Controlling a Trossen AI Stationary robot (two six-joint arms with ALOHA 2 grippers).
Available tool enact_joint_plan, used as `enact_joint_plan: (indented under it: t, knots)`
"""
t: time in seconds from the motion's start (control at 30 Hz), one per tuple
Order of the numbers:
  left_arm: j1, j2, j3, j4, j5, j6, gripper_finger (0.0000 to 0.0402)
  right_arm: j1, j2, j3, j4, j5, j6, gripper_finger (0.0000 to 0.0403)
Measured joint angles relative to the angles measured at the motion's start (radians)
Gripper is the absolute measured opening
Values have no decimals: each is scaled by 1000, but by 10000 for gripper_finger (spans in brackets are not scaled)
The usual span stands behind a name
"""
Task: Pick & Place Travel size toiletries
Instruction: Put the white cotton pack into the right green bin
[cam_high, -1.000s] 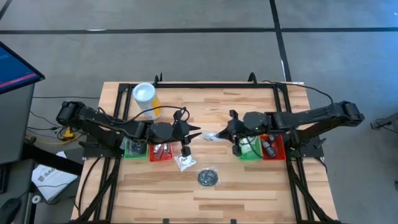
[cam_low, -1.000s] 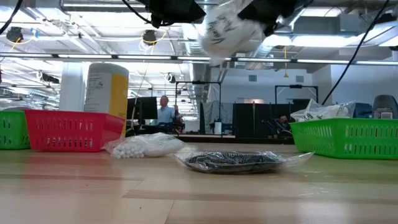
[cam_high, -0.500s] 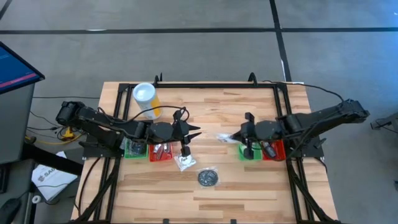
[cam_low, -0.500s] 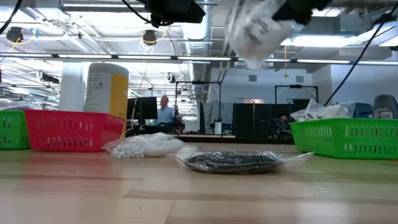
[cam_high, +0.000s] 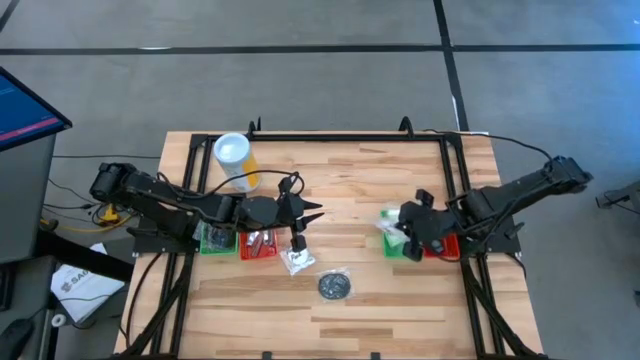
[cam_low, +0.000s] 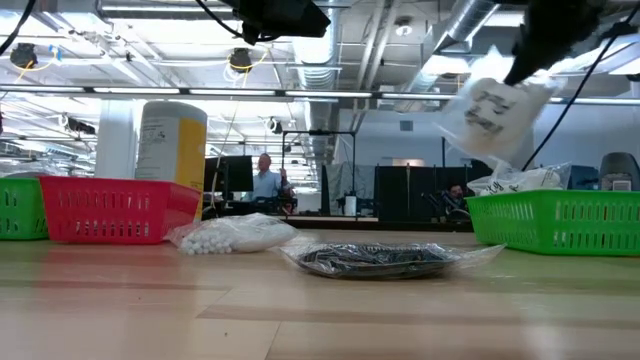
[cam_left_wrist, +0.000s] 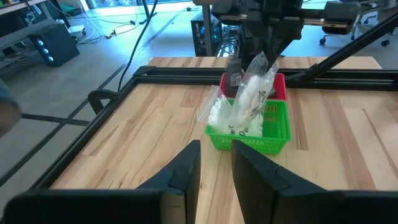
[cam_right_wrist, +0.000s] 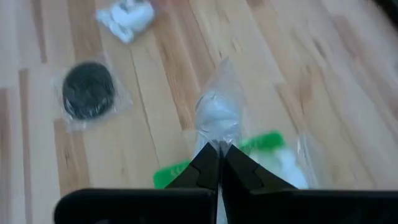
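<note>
While it hangs from the right jaws (cam_right_wrist: 219, 151), which are pinched tight on its top edge, a clear packet (cam_right_wrist: 219, 115) of white toiletries sits in the air directly above the green basket (cam_high: 397, 245) on the right side of the worktop (cam_high: 360, 170). Its print is too blurred to read in the low view. More white packets (cam_left_wrist: 231, 115) already lie in that basket, piled together so that their number cannot be told. A red basket (cam_high: 443, 240) touches the green one on its outer side, mostly hidden under the right arm.

Below and ahead of the left jaws (cam_left_wrist: 216, 163), a bag of white balls (cam_high: 297, 260) and a bagged black disc (cam_high: 335, 286) lie apart on bare wood. The left jaws hover with a narrow gap between the fingers and nothing in it, just past another red basket (cam_high: 259, 244) and green basket (cam_high: 214, 238). A yellow can with a white top (cam_high: 234, 160) stands behind them.

Open wood runs between the two pairs of baskets and out to the front edge. A black frame rail (cam_left_wrist: 186, 73) lines the worktop's rim.
</note>
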Motion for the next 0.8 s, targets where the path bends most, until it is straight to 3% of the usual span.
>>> enact_joint_plan:
  t: [0.43, 0.8]
  knots:
    - [0, 0, 0, 0, 0, 0, 79, 118, -45, 0, -199, -5, 336, 0]
    - [0, 0, 0, 0, 0, 0, 79, 154, -14, -6, -196, -1, 423, 0]
